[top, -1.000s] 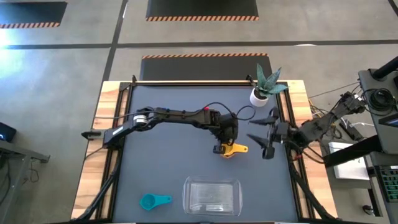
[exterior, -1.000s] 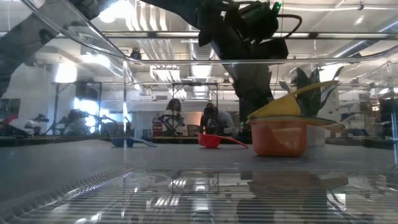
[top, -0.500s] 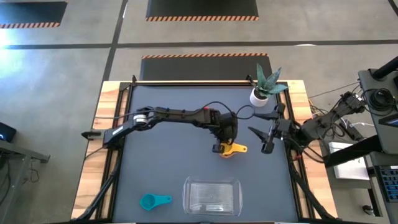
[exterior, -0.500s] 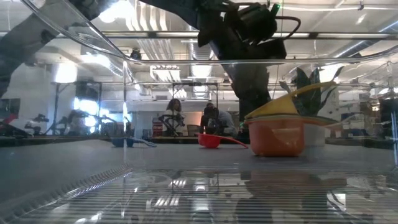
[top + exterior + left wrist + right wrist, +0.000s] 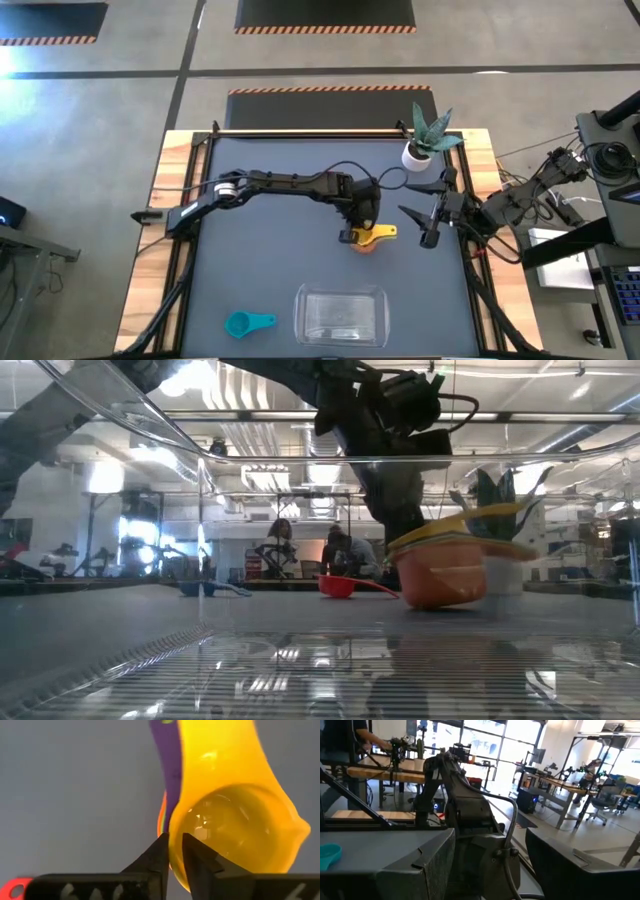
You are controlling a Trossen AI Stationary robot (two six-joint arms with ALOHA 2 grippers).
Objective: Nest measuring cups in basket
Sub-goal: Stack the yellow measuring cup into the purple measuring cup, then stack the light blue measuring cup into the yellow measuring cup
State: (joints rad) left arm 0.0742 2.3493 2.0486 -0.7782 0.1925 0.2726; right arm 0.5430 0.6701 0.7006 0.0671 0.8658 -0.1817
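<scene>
A nested stack of measuring cups sits mid-table point(image 5: 366, 236): the yellow cup point(image 5: 235, 815) is on top, a purple handle point(image 5: 170, 765) lies under it, and the orange cup point(image 5: 445, 578) is at the bottom. My left gripper point(image 5: 352, 232) is shut on the stack. My right gripper point(image 5: 432, 212) hangs open to the stack's right, touching nothing. The teal cup point(image 5: 245, 323) lies left of the clear basket point(image 5: 342, 316) at the near edge. The red cup point(image 5: 340, 586) and blue cup point(image 5: 205, 589) rest farther back. The green cup is partly in view, nested in the stack. My left gripper point(image 5: 174, 854) pinches the yellow cup's rim point(image 5: 175, 832) on the side away from its handle, one finger inside the bowl and one outside. The fingers come from above, pointing down. The stack sits tilted in the hold point(image 5: 440, 565). Whether its low edge touches the table, I cannot tell.
A small white pot with a plant point(image 5: 418, 152) stands at the far right corner, just behind my right gripper. The dark mat point(image 5: 260, 270) lies bare between the stack, the teal cup and the basket. People sit in the room beyond the table point(image 5: 345, 550).
My left gripper has drawn the stack a little toward the table's left and far side. The stack has tipped from nearly level to tilted, its handle side riding higher.
</scene>
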